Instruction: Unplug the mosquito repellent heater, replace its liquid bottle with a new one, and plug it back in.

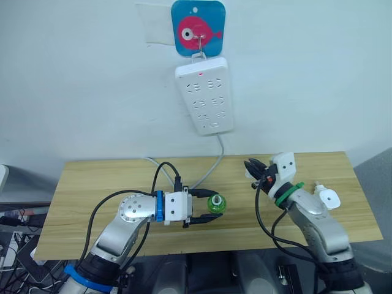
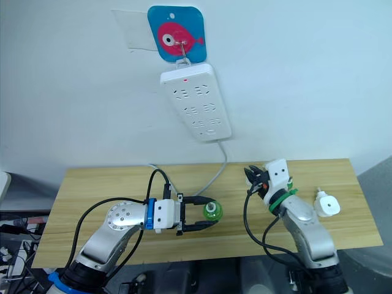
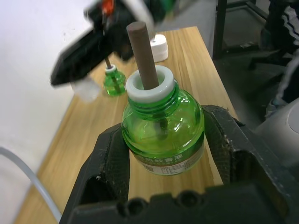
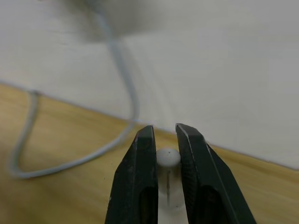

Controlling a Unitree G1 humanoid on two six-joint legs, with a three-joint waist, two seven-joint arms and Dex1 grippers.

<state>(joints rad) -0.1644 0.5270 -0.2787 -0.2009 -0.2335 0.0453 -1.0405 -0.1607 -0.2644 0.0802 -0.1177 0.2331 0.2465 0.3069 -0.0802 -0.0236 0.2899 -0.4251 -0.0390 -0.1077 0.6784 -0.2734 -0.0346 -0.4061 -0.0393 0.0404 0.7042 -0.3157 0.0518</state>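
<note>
The left gripper (image 1: pixel 207 212) has its two black fingers (image 3: pixel 112 163) closed around a green bottle (image 3: pixel 163 135), one on each side of its belly. The bottle stands upright between them, with a white collar and a brown wick (image 3: pixel 142 56) rising from its neck; its base is well above the wooden surface (image 1: pixel 98 177).

The right gripper (image 4: pixel 164 140) has its fingers nearly together, pinching a small white rounded cap (image 4: pixel 167 157) at the tips. In the head views this gripper (image 1: pixel 254 171) is raised above the surface, with the fingers pointing toward the wall.

Beyond the left fingers, past the held bottle, a second green bottle (image 3: pixel 113 83) stands on the surface, partly behind the blurred right gripper. Farther still in the same direction lies the white heater (image 3: pixel 159 46). In the head views the heater (image 1: pixel 328 197) rests on the surface just beside the right forearm, on its outer side, well apart from both sets of fingers, with its round hole facing up.

Ahead of the right fingers a grey cable (image 4: pixel 117 74) curves over the surface and climbs the wall to a white power strip (image 1: pixel 205 95), which hangs from a hook on a blue fish plaque (image 1: pixel 198 27). No plug sits in the strip's sockets.
</note>
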